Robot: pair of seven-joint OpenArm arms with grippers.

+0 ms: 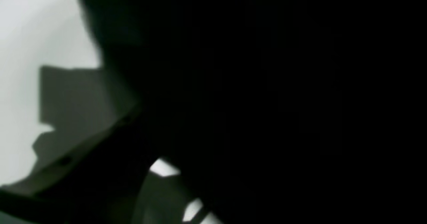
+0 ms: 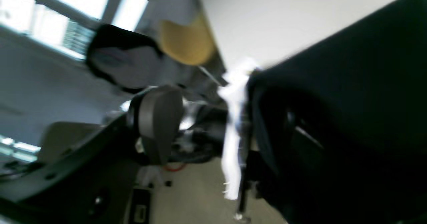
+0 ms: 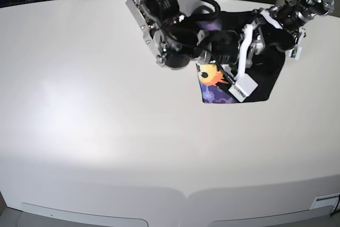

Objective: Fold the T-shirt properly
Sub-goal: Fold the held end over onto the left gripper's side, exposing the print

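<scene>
Base view: the right gripper [image 3: 240, 86], reaching in from the table's [image 3: 95, 120] far edge, hangs over the T-shirt [image 3: 265, 81] with its jaws apart, a white finger at the sun-face print; whether it touches the cloth cannot be told. No writing is readable. Right of it, the left gripper [image 3: 276, 30] bends low over the black cloth, its opening hidden.
</scene>
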